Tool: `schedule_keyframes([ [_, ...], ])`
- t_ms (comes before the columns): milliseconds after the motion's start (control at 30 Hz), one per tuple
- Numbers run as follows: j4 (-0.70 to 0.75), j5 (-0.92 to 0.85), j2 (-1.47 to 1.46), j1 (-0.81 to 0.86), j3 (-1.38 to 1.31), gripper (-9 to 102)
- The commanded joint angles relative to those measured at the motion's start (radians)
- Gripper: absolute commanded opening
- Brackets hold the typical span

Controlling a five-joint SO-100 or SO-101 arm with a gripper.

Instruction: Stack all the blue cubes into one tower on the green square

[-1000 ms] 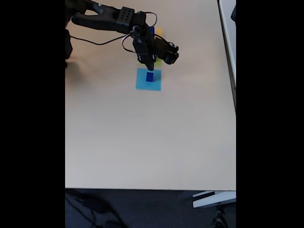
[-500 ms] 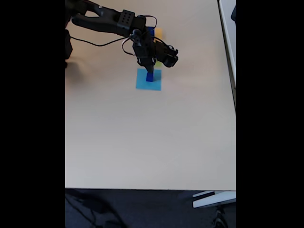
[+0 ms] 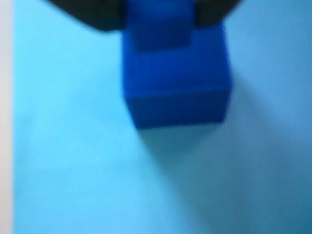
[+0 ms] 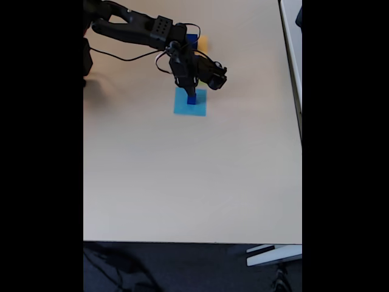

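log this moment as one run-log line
phase: placing | gripper: holding small blue cube over another | cube on: light-blue square | tower: not started

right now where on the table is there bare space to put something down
The table is bare below the light-blue square to the near edge, and along both sides. It's crowded at the top, where the gripper hangs over the blue cubes.

text: none I can read | labels, brands, numbers: none legible from my end | wrist view: blurred, nothing lettered by the jaws | fixed view: too small to read any marking
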Motion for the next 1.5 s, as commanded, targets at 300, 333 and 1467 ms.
schedule_keyframes([
  [300,-0.025,0.002,0.009,0.002,-0.006,0],
  [333,-0.025,0.002,0.008,0.002,-0.005,0],
  [1467,-0.037,0.008,0.015,-0.009,0.015,4],
])
